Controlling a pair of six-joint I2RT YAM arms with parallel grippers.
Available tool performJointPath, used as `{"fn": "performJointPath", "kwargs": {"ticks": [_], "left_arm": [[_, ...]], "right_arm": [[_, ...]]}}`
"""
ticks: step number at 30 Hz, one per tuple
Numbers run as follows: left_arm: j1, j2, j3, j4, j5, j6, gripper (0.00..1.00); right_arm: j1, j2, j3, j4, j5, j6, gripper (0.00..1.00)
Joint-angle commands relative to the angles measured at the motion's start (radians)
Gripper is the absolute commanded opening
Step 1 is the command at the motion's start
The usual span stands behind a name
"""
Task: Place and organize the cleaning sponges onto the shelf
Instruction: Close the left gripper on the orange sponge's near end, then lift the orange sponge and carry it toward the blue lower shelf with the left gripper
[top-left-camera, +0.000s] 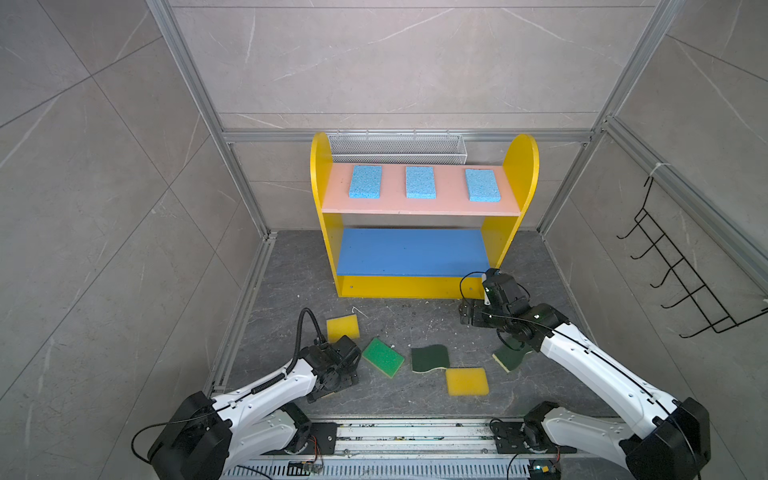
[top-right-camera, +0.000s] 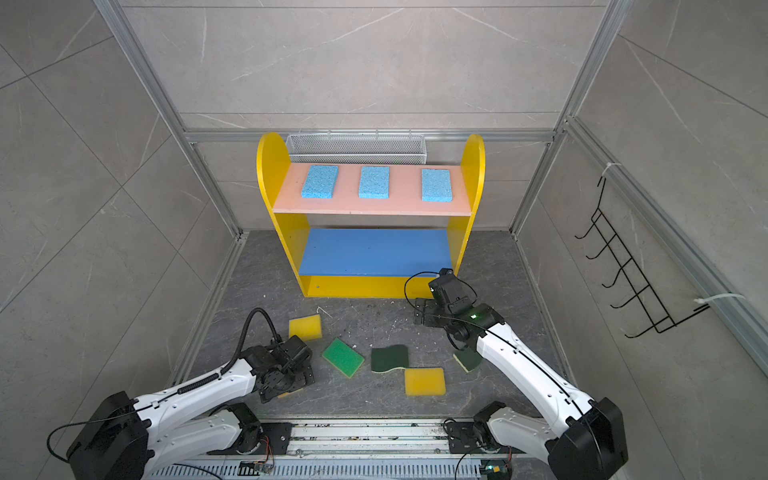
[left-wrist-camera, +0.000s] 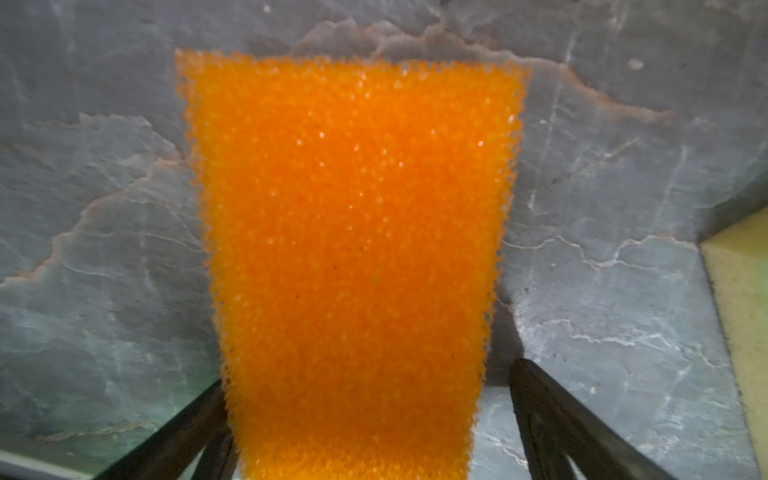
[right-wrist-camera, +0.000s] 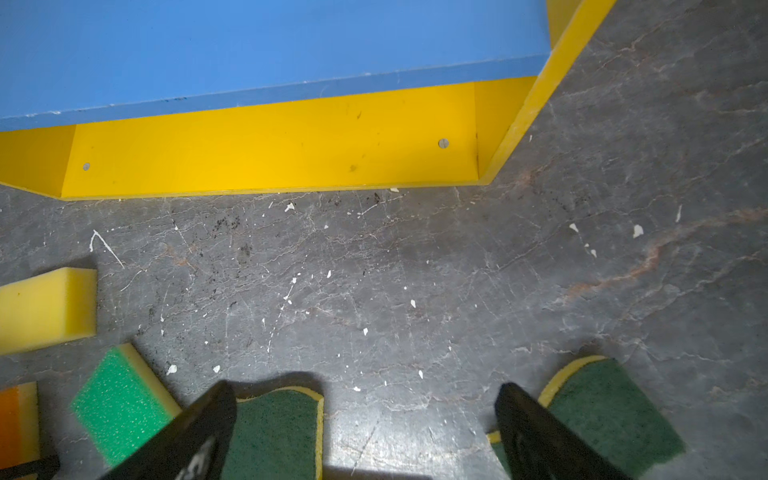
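Straddling the orange sponge (left-wrist-camera: 353, 228) with the left pincer (left-wrist-camera: 368, 374): jaws spread wide, not clamped, seemingly touching the foam on one side and clear of it on the other. Lying flat on the floor between those fingers, far short of the shelf (top-left-camera: 525, 174) ahead. Hovering over bare floor with the right pincer (right-wrist-camera: 365, 388), equally spread and empty, a dark-green scourer (right-wrist-camera: 274, 432) showing by each finger. Three light blue sponges (top-left-camera: 365, 182) already up on the pink top board (top-left-camera: 390, 203), well beyond both pincers. On closing, could buckle or squirt free if pinched off-centre; could also drag the yellow sponge (left-wrist-camera: 744, 316) just beside the left pincer if lowered askew.
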Motion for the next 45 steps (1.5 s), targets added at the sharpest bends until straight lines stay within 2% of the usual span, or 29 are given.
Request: {"fn": "performJointPath", "kwargs": {"ticks": [1,16,30,36,45], "left_arm": [[-0.007,0.044,-0.019,0.053,0.000,-0.032,0.97],[-0.051,0.071,-0.060,0.143,0.024,-0.048,0.88],[-0.238,0.189,0.020,0.133,-0.059,-0.069,0.76],[-0.260,0.099,0.041,0.033,-0.103,-0.095,0.74],[-0.294,-0.091,0.170,-0.168,-0.223,-0.011,0.70]], "right_arm": [[-0.011,-0.017,-0.015,0.007,-0.019,0.021,1.00],[-0.032,0.001,-0.011,0.024,-0.046,0.048,1.00],[-0.035,-0.015,-0.056,0.033,-0.071,0.095,0.99],[-0.034,-0.039,-0.070,0.021,-0.068,0.091,0.99],[-0.035,-0.089,-0.120,0.078,-0.144,0.057,0.97]]}}
